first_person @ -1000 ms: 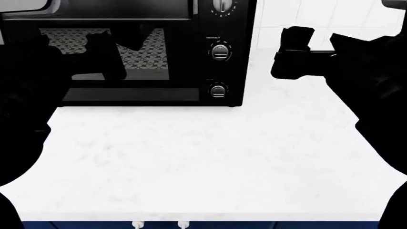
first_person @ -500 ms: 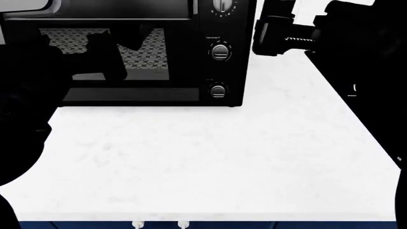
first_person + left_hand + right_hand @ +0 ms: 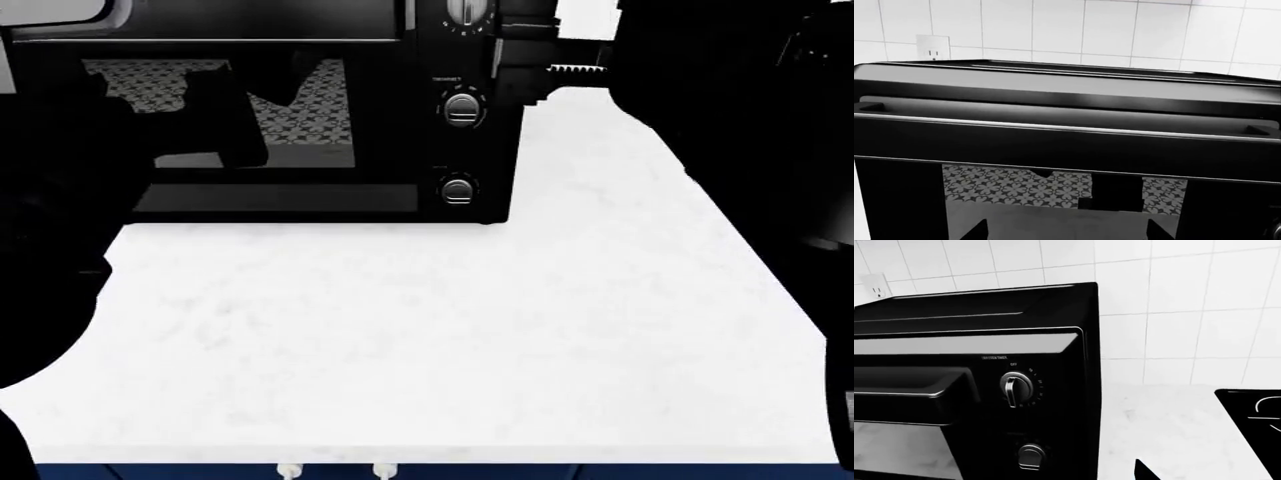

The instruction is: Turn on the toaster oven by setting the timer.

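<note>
While the right gripper (image 3: 527, 65), its opening untellable, is held just beside the boxy black glass-doored toaster oven's (image 3: 267, 120) top silver timer knob (image 3: 1016, 388), the left gripper is kept farther off.

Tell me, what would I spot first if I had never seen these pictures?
Probably the big black boxy toaster oven with a glass door, standing at the back of the white marble-look countertop. Next, its column of round silver-faced knobs down the oven's right side, with the robot's black right gripper close beside the top one. The dark left arm fills the head view's left side, in front of the door.
</note>
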Robot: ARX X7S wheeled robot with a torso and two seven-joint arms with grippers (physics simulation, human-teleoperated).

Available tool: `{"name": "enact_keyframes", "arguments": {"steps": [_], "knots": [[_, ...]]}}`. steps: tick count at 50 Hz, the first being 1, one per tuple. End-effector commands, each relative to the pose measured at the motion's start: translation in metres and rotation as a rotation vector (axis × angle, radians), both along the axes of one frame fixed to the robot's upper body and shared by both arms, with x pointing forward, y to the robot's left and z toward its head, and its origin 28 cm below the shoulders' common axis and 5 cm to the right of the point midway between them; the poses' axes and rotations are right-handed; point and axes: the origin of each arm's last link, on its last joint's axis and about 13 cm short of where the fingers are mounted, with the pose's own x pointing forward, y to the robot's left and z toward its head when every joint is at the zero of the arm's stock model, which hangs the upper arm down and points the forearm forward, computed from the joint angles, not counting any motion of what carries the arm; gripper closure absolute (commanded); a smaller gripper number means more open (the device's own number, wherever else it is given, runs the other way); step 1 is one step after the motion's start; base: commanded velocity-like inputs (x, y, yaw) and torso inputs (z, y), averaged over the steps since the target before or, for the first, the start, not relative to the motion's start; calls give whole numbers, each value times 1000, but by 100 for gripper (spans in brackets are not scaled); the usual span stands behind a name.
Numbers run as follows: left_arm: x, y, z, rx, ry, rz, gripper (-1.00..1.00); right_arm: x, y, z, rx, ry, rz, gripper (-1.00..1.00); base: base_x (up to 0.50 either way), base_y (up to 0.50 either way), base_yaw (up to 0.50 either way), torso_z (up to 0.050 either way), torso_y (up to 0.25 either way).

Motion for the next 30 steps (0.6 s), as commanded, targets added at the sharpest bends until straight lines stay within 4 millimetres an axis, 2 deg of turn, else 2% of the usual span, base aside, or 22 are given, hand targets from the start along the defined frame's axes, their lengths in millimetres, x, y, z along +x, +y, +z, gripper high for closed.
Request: {"name": "enact_keyframes", "arguments": {"steps": [1,21,30], "knots": [[2,-1,0,0,3,-2,-100,3,7,-3,-27,20,-3,-100,0,0,0,0,0],[2,-1,0,1,3,-2,-100,2,6,-2,-24,45,4,-100,0,0,0,0,0],[2,-1,0,-2,5,-3,-100,-4,18,8,-78,-11,-46,-100,0,0,0,0,0]]}}
